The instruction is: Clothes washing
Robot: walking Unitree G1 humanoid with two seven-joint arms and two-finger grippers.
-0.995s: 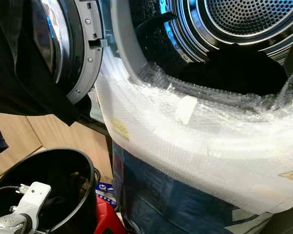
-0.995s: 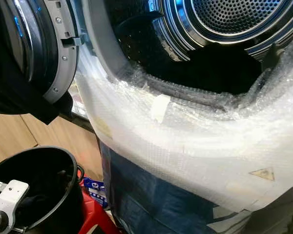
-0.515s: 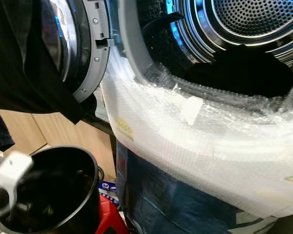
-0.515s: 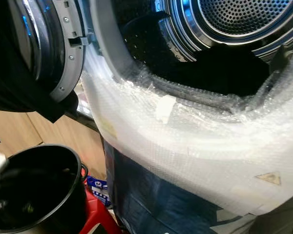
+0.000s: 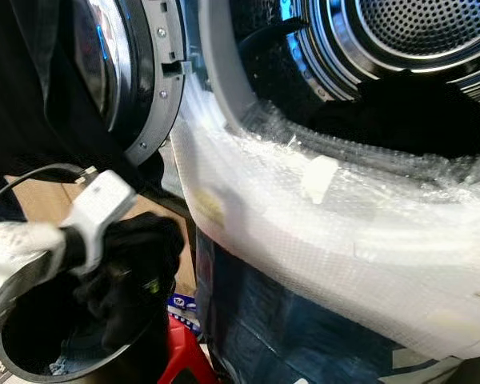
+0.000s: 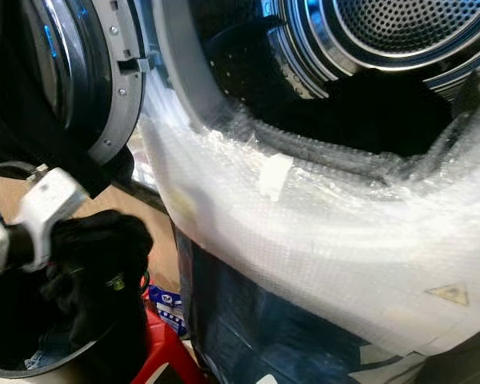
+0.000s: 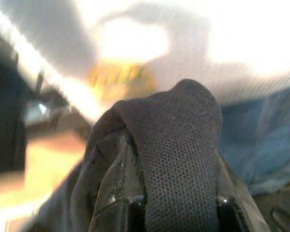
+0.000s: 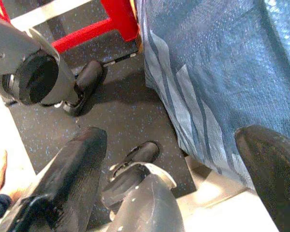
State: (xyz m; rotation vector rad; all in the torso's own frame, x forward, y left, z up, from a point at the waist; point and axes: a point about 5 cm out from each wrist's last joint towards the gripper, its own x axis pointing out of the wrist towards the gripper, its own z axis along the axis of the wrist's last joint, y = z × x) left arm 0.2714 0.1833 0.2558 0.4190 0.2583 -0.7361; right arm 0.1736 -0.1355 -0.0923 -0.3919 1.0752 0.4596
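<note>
My left gripper (image 7: 170,202) is shut on a black garment (image 5: 138,268), which drapes over both fingers in the left wrist view. It holds the cloth just above the black bucket (image 5: 32,374) at the lower left. To the right, the washing machine's drum (image 5: 416,32) stands open, with dark laundry lying at the bottom of its mouth. The round door (image 5: 132,80) is swung out to the left. My right gripper (image 8: 174,159) hangs open low over the dark floor, nothing between its fingers (image 8: 72,174).
Bubble wrap (image 5: 328,232) covers the washer's front below the opening, over a blue panel (image 5: 288,320). A dark cloth (image 5: 24,96) hangs at the upper left by the door. The bucket sits on a red stool (image 5: 184,352). A wooden panel stands behind it.
My left arm has risen out of the bucket, bringing the black garment up and to the right. The camera has shifted slightly.
</note>
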